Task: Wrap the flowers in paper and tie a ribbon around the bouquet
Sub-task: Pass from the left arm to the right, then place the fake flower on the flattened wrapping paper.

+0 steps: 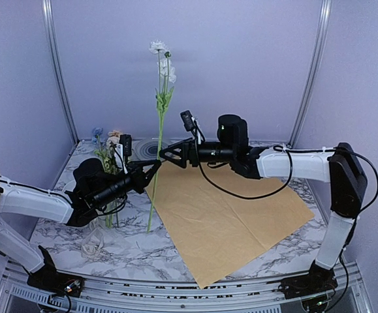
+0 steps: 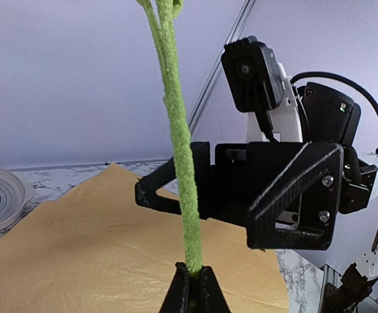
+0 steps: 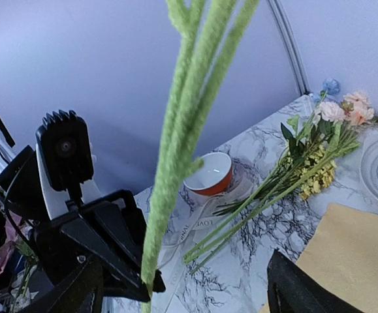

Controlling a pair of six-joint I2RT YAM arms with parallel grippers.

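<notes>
Status: early stage, nothing wrapped and nothing tied. My left gripper (image 1: 155, 168) has its fingers pressed together on the single tall stem (image 1: 158, 130), pinching it low on the green shaft. The stem stands nearly upright above the left edge of the paper (image 1: 234, 208), with its white blossoms high over the table (image 1: 143, 254). My right gripper (image 1: 166, 155) is level with that stem a little above the left grip. Its fingers are spread, and in the right wrist view the shaft runs up between them with clear space on either side, so I judge that it holds nothing. The paper lies flat and fully open on the marble top, with no fold or roll begun and nothing laid on it. The flowers (image 3: 293, 169) lie as a loose bunch on the table at the back left, off the sheet, with blossoms toward the rear wall. The ribbon (image 3: 198, 225) rests in loose loops just beside the stem ends of that bunch, near the round orange-and-white bowl (image 3: 208, 173), and is unused. Outstanding, in my judgement: lay the held stem and the bunch on the paper, roll the sheet into a cone around them, then fetch the ribbon and tie it.
</notes>
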